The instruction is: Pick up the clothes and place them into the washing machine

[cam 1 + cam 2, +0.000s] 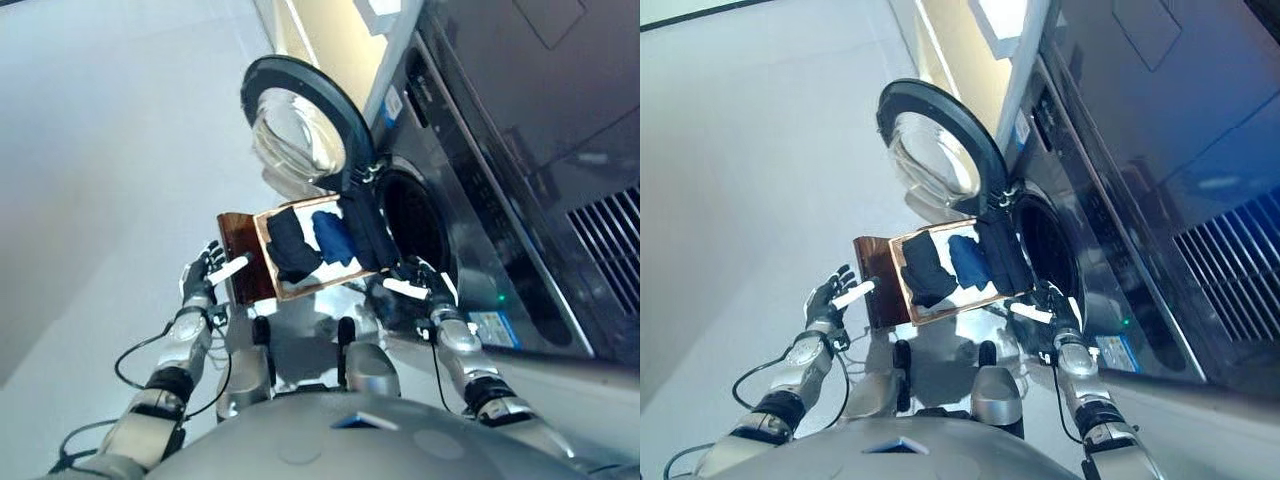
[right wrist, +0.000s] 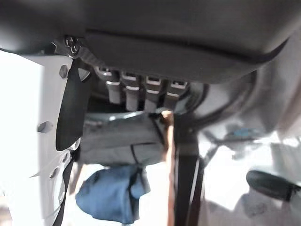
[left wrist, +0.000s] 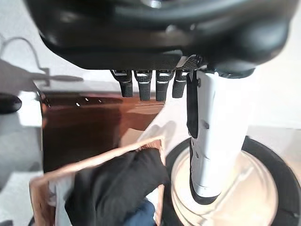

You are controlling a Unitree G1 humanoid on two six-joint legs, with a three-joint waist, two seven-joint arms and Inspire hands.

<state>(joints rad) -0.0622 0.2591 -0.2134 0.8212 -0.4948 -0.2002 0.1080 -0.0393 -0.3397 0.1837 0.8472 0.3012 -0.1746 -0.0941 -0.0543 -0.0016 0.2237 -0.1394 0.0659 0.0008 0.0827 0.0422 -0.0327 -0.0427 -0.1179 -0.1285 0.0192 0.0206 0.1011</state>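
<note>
The washing machine (image 1: pixel 480 200) runs off the top and right edges of the head views, and its drum (image 1: pixel 1048 245) is black inside. In the right wrist view a dark garment (image 2: pixel 120 141) hides part of the blue garment (image 2: pixel 110 195), whose kind cannot be told.

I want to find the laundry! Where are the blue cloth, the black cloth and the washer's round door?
blue cloth (image 1: pixel 333 236), left eye view, its middle.
black cloth (image 1: pixel 288 247), left eye view, its middle.
round door (image 1: pixel 300 130), left eye view, its glass window.
</note>
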